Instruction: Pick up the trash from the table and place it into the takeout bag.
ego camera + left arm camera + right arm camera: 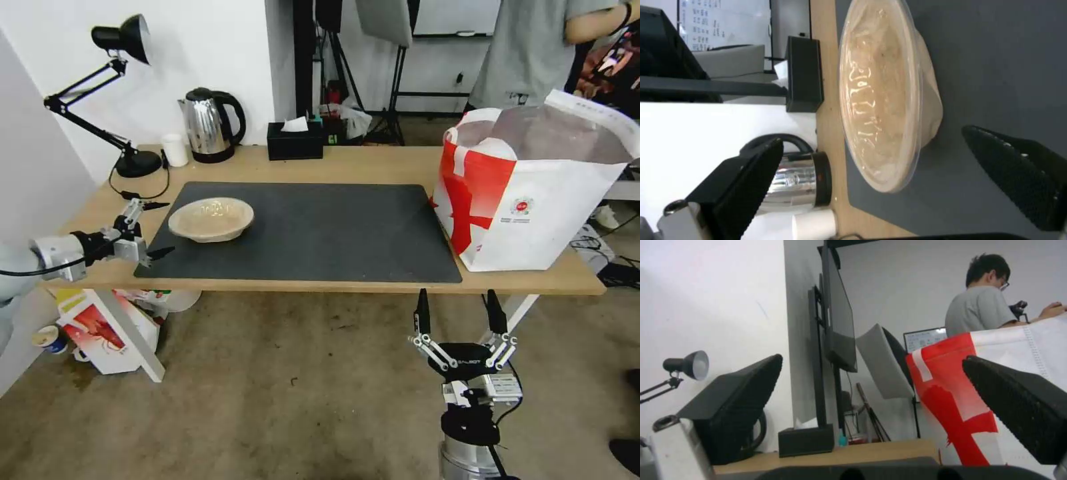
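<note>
Left gripper (pixel 155 229) wide open, just beside tan pulp bowl (pixel 211 219), bowl dead ahead between fingers. Right gripper (pixel 459 315) open too, parked below table (pixel 373 163) edge, way farther.

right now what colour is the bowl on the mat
Tan, with a glossy inside; the pulp bowl shows best in the left wrist view.
</note>
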Controlling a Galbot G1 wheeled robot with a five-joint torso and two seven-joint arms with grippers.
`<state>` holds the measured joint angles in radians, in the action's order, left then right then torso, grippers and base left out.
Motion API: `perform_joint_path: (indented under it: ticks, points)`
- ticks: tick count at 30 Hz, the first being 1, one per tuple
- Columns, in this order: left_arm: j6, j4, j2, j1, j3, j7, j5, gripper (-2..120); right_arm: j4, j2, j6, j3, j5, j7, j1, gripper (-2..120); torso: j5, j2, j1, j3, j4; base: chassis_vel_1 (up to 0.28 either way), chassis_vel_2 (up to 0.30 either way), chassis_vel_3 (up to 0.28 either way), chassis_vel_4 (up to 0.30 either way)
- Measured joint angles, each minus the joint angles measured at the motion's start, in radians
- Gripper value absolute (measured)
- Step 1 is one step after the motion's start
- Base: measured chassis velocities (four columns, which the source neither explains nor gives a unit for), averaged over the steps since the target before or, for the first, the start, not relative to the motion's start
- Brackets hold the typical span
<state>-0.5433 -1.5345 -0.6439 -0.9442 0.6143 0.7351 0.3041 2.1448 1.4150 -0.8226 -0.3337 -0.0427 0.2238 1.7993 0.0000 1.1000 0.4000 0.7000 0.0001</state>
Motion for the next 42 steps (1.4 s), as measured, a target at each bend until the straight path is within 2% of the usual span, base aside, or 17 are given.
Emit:
perform_joint_path:
  ticks: [6,23,27,28,32,33,35,36,39,40,42]
  points:
    - [-0.005,0.029,-0.008,0.024,-0.008,-0.001,0.02,100,0.0,0.0,0.0,0.0,0.0,0.0,0.0,100,0.0,0.0,0.0,0.0,0.0,0.0,0.0,0.0,0.0]
    - [-0.011,0.049,-0.036,0.064,-0.03,-0.001,0.041,100,0.0,0.0,0.0,0.0,0.0,0.0,0.0,100,0.0,0.0,0.0,0.0,-0.0001,0.0,0.0,0.0,0.0]
    - [-0.013,0.046,-0.034,0.068,-0.03,0.003,0.044,84,0.0,0.0,0.0,0.0,0.0,0.0,0.0,100,0.0,0.0,0.0,0.0,-0.0001,0.0,0.0,0.0,0.0]
    - [-0.013,0.046,-0.034,0.068,-0.03,0.003,0.044,84,0.0,0.0,0.0,0.0,0.0,0.0,0.0,100,0.0,0.0,0.0,0.0,-0.0001,0.0,0.0,0.0,0.0]
    - [-0.014,0.049,-0.035,0.07,-0.031,0.008,0.046,67,0.0,0.0,0.0,0.0,0.0,0.0,0.0,100,0.0001,0.0,0.0,0.0,0.0,0.0,0.0,0.0,0.0]
    - [-0.014,0.049,-0.035,0.07,-0.031,0.008,0.046,67,0.0,0.0,0.0,0.0,0.0,0.0,0.0,100,0.0001,0.0,0.0,0.0,0.0,0.0,0.0,0.0,0.0]
    - [-0.016,0.052,-0.042,0.07,-0.033,0.009,0.05,57,0.0,0.0,0.0,0.0,0.0,0.0,0.0,100,0.0,0.0,0.0,0.0,0.0,0.0,0.0,0.0,0.0]
    - [-0.016,0.052,-0.042,0.07,-0.033,0.009,0.05,57,0.0,0.0,0.0,0.0,0.0,0.0,0.0,100,0.0,0.0,0.0,0.0,0.0,0.0,0.0,0.0,0.0]
    - [-0.019,0.057,-0.054,0.072,-0.035,0.009,0.056,41,0.0,0.0,0.0,0.0,0.0,0.0,0.0,100,0.0,0.0,0.0,0.0,0.0,0.0,0.0,0.0,0.0]
    - [-0.019,0.057,-0.054,0.072,-0.035,0.009,0.056,41,0.0,0.0,0.0,0.0,0.0,0.0,0.0,100,0.0,0.0,0.0,0.0,0.0,0.0,0.0,0.0,0.0]
    - [-0.022,0.061,-0.062,0.073,-0.038,0.009,0.06,31,0.0,0.0,0.0,0.0,0.0,0.0,0.0,100,0.0,0.0,0.0,0.0,-0.0001,0.0,0.0,0.0,0.0]
